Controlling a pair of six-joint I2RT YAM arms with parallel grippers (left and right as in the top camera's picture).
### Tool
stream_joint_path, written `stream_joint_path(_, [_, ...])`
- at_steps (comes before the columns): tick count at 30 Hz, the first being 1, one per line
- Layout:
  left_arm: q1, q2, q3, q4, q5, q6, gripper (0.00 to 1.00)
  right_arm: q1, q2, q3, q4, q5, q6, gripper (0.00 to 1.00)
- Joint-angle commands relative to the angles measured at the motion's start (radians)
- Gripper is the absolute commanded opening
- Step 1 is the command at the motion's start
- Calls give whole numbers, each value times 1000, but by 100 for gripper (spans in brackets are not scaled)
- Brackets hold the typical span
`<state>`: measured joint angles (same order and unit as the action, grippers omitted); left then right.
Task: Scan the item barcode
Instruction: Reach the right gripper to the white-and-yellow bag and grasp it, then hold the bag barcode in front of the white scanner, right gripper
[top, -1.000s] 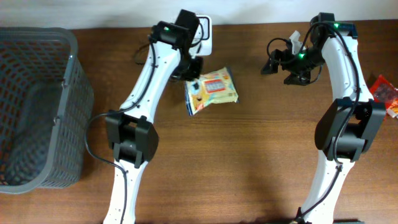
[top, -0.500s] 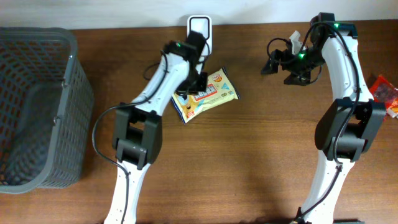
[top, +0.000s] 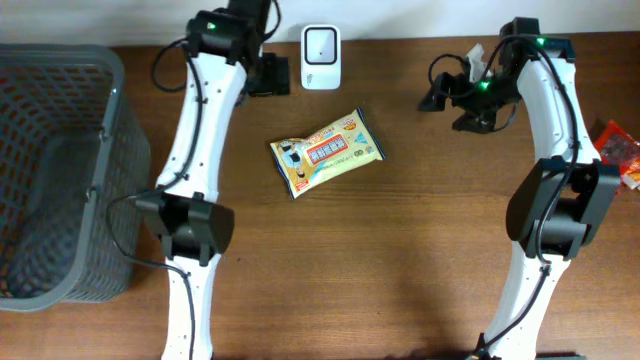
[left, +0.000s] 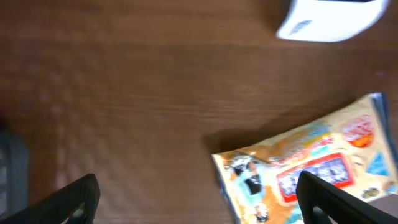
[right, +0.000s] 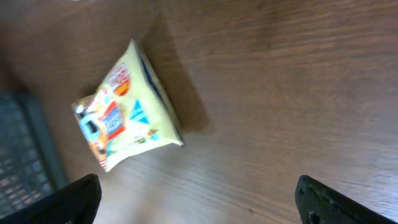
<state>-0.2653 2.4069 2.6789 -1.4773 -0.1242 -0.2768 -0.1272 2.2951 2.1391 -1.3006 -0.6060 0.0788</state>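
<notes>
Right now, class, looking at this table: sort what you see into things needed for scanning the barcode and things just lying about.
Needed for the job:
yellow snack packet
white scanner

Just lying about:
grey basket
red packet

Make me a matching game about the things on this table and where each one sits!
Things:
1. snack packet
2. grey basket
3. white scanner
4. red wrapper

Places:
A. far right edge
B. in the middle, between the two arms
C. far left
D. at the back, middle

Pairs: 1-B, 2-C, 3-D, 4-A
</notes>
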Motion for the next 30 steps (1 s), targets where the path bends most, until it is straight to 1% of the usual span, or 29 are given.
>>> stream_joint_path(1, [20, 7, -27, -2, -15, 1, 99, 84, 2, -48, 9, -56, 13, 99])
stream_joint_path(2, [19, 7, -27, -2, -15, 0, 99, 128, 2, -92, 24, -56, 97, 99])
stream_joint_path(3, [19, 7, -27, -2, -15, 1, 99, 165, 2, -139, 64, -56, 214, 99])
stream_joint_path(4, [19, 7, -27, -2, -15, 0, 99, 209, 2, -199, 130, -56, 375, 99])
stream_joint_path(5, [19, 7, -27, -2, -15, 1, 99, 254, 2, -262, 216, -56, 506, 99])
stream_joint_path(6, [19, 7, -27, -2, -15, 1, 99, 307, 2, -340, 337, -56, 652, 99])
stream_joint_path(7, [19, 7, -27, -2, -15, 0, 99, 336, 2, -386, 417, -55, 742, 99])
stream_joint_path(8, [19, 7, -27, -2, -15, 0, 99, 370, 2, -429, 517, -45, 807, 98])
stream_joint_path(9, [19, 7, -27, -2, -15, 0, 99, 389, 2, -441, 578, -3, 828, 98])
stream_joint_path(10, [19, 7, -27, -2, -15, 0, 99, 397, 2, -441, 587, 39, 852, 98])
stream_joint_path(11, [19, 7, -27, -2, -15, 0, 99, 401, 2, -441, 587, 39, 893, 99])
stream_joint_path(12, [19, 7, -27, -2, -15, 0, 99, 405, 3, -443, 587, 61, 901, 99])
stream_joint_path(13, [19, 7, -27, -2, -15, 0, 99, 412, 3, -443, 587, 97, 907, 96])
stream_joint_path(14, [19, 7, -27, -2, -15, 0, 99, 422, 3, -445, 585, 155, 931, 67])
stream_joint_path(15, [19, 7, -27, -2, -15, 0, 99, 433, 4, -449, 583, 212, 963, 61])
stream_joint_path(16, [19, 7, -27, -2, -15, 0, 99, 443, 6, -455, 584, 246, 987, 61])
stream_joint_path(19, [19, 7, -27, -2, -15, 0, 99, 488, 35, -457, 626, 306, 996, 64])
stream_joint_path(20, [19, 7, -27, -2, -15, 1, 99, 502, 51, -457, 633, 330, 996, 61])
stream_joint_path(21, [19, 7, -27, -2, -15, 0, 99, 510, 61, -457, 616, 330, 996, 13])
stream_joint_path(22, [19, 7, -27, -2, -15, 0, 99, 512, 57, -455, 610, 325, 993, 4])
stream_joint_path(23, [19, 7, -27, -2, -15, 0, 99, 501, 47, -447, 609, 317, 952, 4])
stream_joint_path(24, [19, 7, -27, -2, -15, 1, 99, 483, 32, -425, 606, 296, 861, 4])
stream_joint_path(27, [19, 7, -27, -2, -15, 1, 99, 406, -12, -248, 503, 197, 552, 4])
stream_joint_path(28, [19, 7, -27, -2, -15, 0, 99, 383, -12, -153, 465, 198, 487, 4])
stream_joint_path(29, [19, 7, -27, -2, -15, 0, 99, 371, -12, -99, 466, 198, 460, 4])
stream_joint_path(30, [19, 7, -27, -2, -15, 0, 99, 361, -12, -65, 507, 194, 460, 4])
